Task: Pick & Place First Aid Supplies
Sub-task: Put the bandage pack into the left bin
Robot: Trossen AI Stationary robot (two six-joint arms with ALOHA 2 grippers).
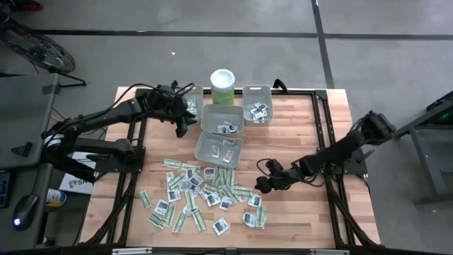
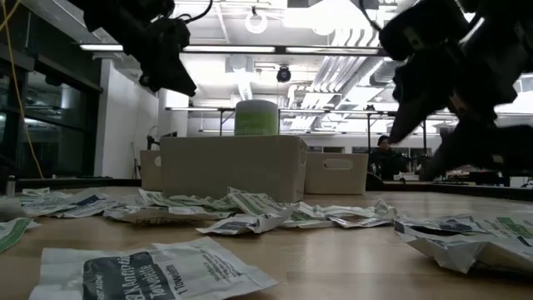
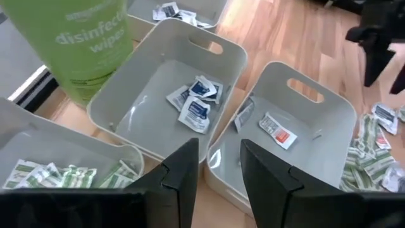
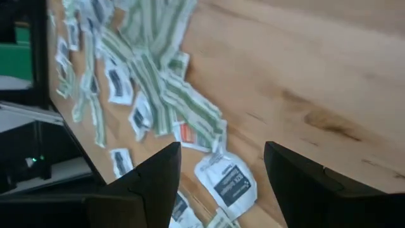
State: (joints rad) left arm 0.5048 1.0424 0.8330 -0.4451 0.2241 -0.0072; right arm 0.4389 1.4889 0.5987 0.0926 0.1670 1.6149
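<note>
Now my left fingers (image 3: pixel 215 183) hang apart and empty over the bins (image 3: pixel 297 120), my right fingers (image 4: pixel 221 171) spread wide above the packets (image 4: pixel 228 180) on the counter (image 4: pixel 329 76), so next I'd lower and pinch one.

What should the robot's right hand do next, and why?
Probably dip straight down and pinch a packet. The right hand hovers open and empty at the edge of the pile, with a white square packet between its fingers in its wrist view, while the left hand is over the bins.
</note>
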